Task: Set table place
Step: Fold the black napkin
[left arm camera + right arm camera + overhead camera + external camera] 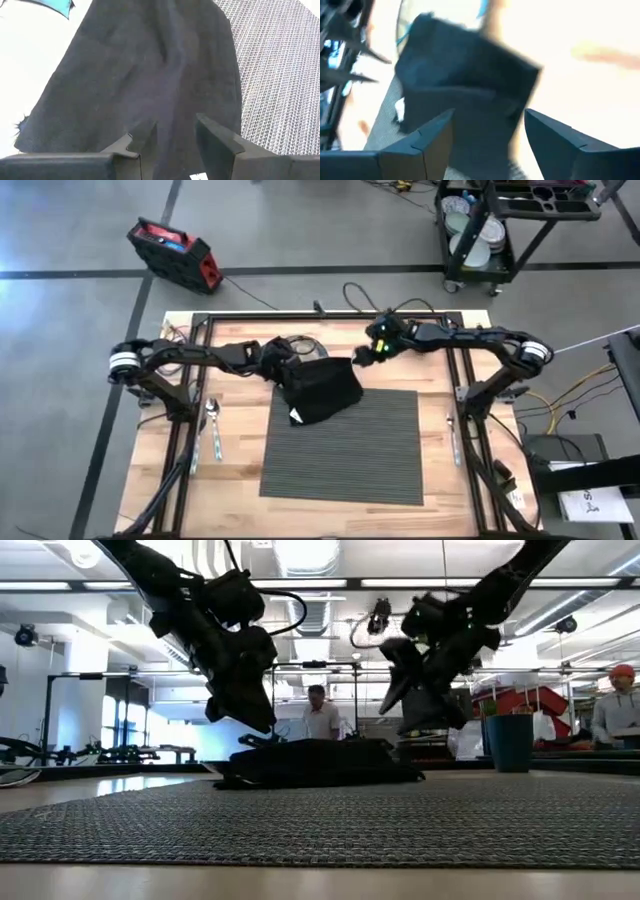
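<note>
Light wooden table [240,480] inside a black tube frame, seen from above, with grey floor all around.

Dark grey ribbed placemat [350,450] lying flat on the table, toward the near middle, square with the edges; in the low view [320,820], filling the foreground.

Black cloth napkin [320,390], crumpled and loosely folded, resting across the far left corner of the placemat and spilling partly onto bare wood; a small white tag at its near edge. In the low view [315,762], a low dark heap lying on the mat.

Two dark arms reaching in from either side, meeting over the napkin. Left gripper [283,370] at the napkin's far left edge, fingers [142,142] parted and released, poised just above the cloth [150,75], grasping nothing. Right gripper [362,358] just past the napkin's far right corner, fingers [435,135] spread wide and released, cloth [465,85] ahead of them, blurred.

Plate [303,345] on the wood behind the napkin, largely hidden by the left arm.

Spoon [214,427] on the table left of the placemat, apart from it, bowl toward the far side. Thin piece of cutlery [452,438] right of the placemat, kind unclear.

Person [321,718] standing in the room beyond the table.
</note>
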Motion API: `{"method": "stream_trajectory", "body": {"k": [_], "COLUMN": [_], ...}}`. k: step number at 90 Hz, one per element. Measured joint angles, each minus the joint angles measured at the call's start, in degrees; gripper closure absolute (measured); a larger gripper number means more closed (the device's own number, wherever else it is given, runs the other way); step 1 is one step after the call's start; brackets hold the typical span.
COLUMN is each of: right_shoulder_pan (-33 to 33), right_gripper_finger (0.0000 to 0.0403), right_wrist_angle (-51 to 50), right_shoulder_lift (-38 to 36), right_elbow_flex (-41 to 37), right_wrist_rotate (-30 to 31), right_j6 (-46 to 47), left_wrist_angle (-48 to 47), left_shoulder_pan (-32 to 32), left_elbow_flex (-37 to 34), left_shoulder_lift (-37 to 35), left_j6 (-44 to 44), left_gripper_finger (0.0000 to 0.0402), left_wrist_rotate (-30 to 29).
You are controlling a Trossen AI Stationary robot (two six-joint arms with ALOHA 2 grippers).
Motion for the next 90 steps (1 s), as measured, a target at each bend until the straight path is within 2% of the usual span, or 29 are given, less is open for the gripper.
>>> {"method": "stream_trajectory", "body": {"k": [14, 27, 51, 77, 90], "right_shoulder_pan": [-6.1, -7.7, -7.8, -7.7, -7.2], "right_gripper_finger": [0.0187, 0.0200, 0.0198, 0.0200, 0.0203], "right_wrist_angle": [0.7, 0.6, -2.3, -19.8, -22.3], "right_shoulder_lift": [5.1, 10.3, 18.5, 25.9, 28.4], "right_elbow_flex": [0.2, 3.3, 13.5, 25.9, 28.3], "right_wrist_rotate": [-7.9, -13.2, -14.1, -14.4, -18.7], "right_j6": [-4.8, -8.3, -13.9, -29.1, -31.6], "left_wrist_angle": [0.1, 0.4, 0.6, 0.8, 0.7], "left_shoulder_pan": [0.0, 0.0, 0.0, 0.0, 0.0], "left_elbow_flex": [0.0, 0.0, 0.0, 0.0, 0.0], "left_shoulder_lift": [0.0, 0.0, 0.0, 0.0, 0.0], "left_j6": [-1.2, -1.4, -1.6, -1.2, -1.2], "left_gripper_finger": [0.0294, 0.0299, 0.0298, 0.0299, 0.0303], "left_wrist_rotate": [0.0, 0.0, 0.0, 0.0, -0.1]}}
